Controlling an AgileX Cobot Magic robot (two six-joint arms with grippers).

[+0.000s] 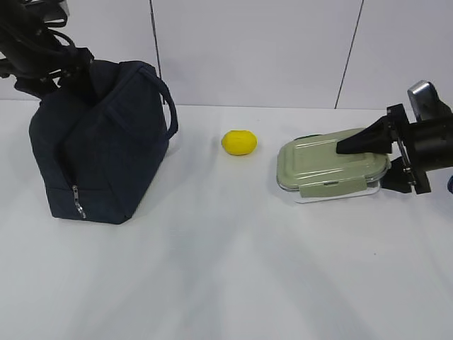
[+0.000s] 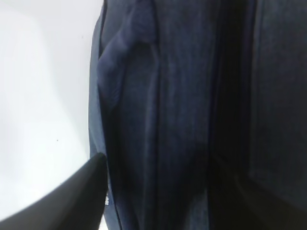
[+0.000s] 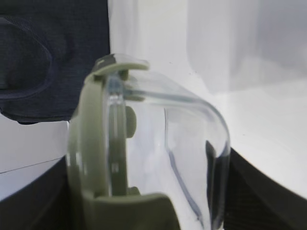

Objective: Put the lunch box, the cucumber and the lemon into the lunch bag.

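The navy lunch bag (image 1: 99, 149) stands at the left of the table. My left gripper (image 1: 67, 74) is at its top, and in the left wrist view the bag's fabric (image 2: 168, 96) fills the space between the fingers (image 2: 81, 191), which are closing on it. The yellow lemon (image 1: 239, 142) lies in the middle. The lunch box (image 1: 329, 163), with its sage-green lid, is tilted with its right end raised. My right gripper (image 1: 362, 167) is shut on it, one finger on the lid and one under the clear base (image 3: 192, 143). The cucumber is mostly hidden behind the lunch box.
A white wall with dark seams rises behind the white table (image 1: 212, 269). The bag's zipper pull (image 1: 76, 202) hangs on its near left corner, and a handle loop (image 1: 168, 106) sticks out on its right side, toward the lemon.
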